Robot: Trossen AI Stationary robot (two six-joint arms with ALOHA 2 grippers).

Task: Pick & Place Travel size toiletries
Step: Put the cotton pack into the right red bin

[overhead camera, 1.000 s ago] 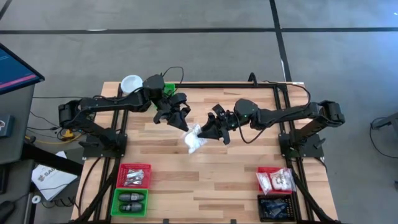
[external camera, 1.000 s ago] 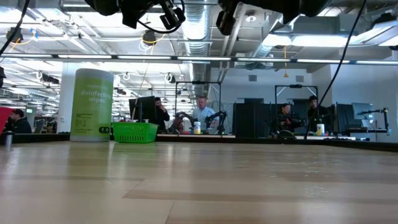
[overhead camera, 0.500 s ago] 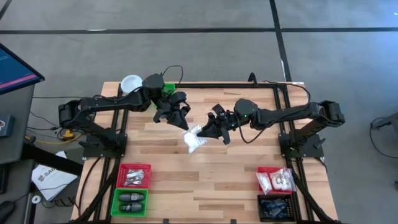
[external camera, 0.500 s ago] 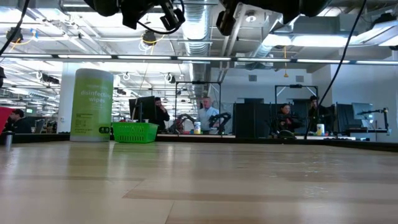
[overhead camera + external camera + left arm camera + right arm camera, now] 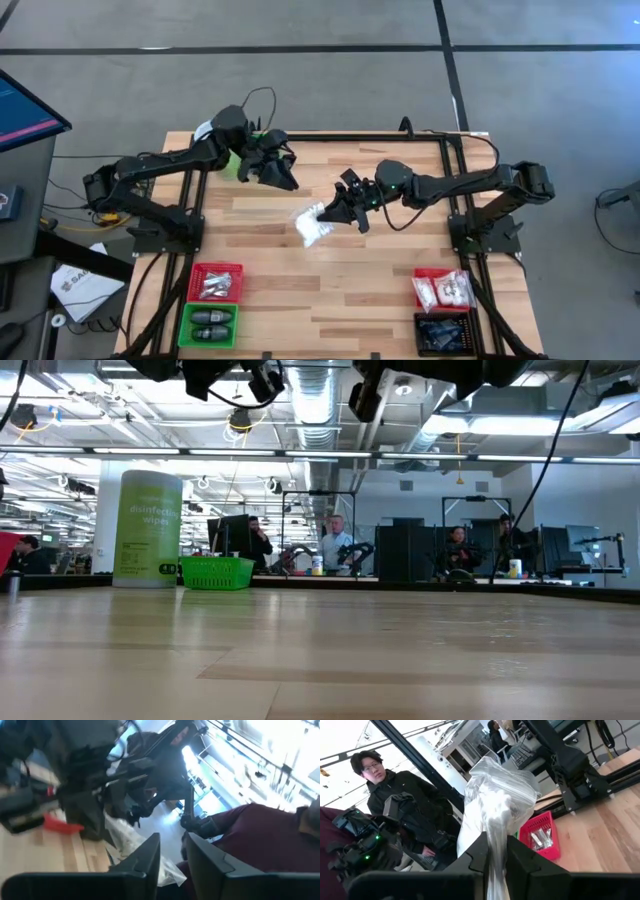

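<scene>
Looks mostly sorted already: red bin (image 5: 215,281) and green bin (image 5: 209,325) at the desk's near-left corner loaded, same for the second red bin (image 5: 443,291) and black bin (image 5: 440,333) at the near-right corner. Still left: a clear bag of white sachets (image 5: 311,224), hanging mid-desk from the right claw (image 5: 329,211), pinched tight on its neck. Left claw (image 5: 281,176) up by the far-left edge, holding nothing, fingers (image 5: 142,860) a narrow gap apart. Near it, a green basket (image 5: 217,572) and a wipes canister (image 5: 150,529). Nothing blocking the way to the bins.
</scene>
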